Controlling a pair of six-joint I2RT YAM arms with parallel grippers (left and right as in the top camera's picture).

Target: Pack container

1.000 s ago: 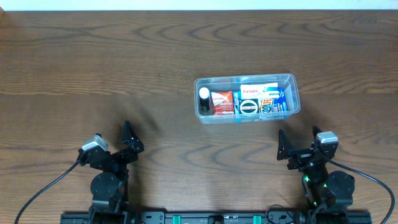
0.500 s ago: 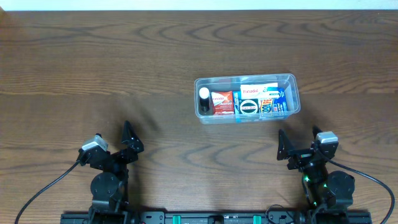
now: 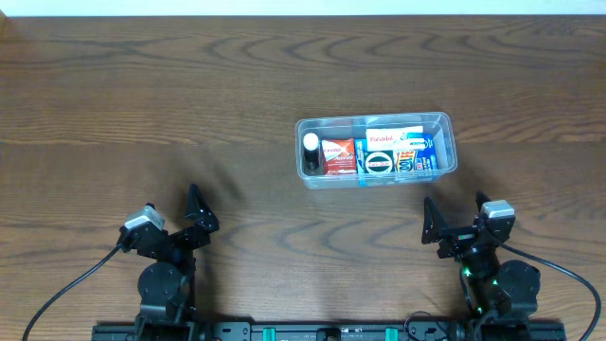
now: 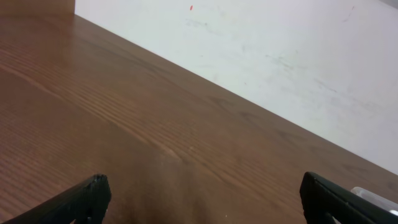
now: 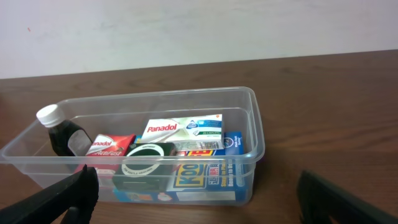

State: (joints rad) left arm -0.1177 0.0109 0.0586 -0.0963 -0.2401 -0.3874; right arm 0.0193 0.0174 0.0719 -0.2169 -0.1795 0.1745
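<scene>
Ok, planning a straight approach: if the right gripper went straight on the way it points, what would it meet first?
Probably the white wall at the back: it sits dead ahead of the open right gripper, with the container below the path. Depth is unclear.

A brown wood-grain table (image 3: 189,95) meets a white wall (image 4: 280,50) at its far edge.

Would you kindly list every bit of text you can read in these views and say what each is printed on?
"Panadol": white box in the container.
"Panadol": red box; the word beneath is blurred.
"KOO": blue box; the remaining letters are unclear.
Too blurred to read: the oval label on the black pack and the label on the dark bottle.
</scene>
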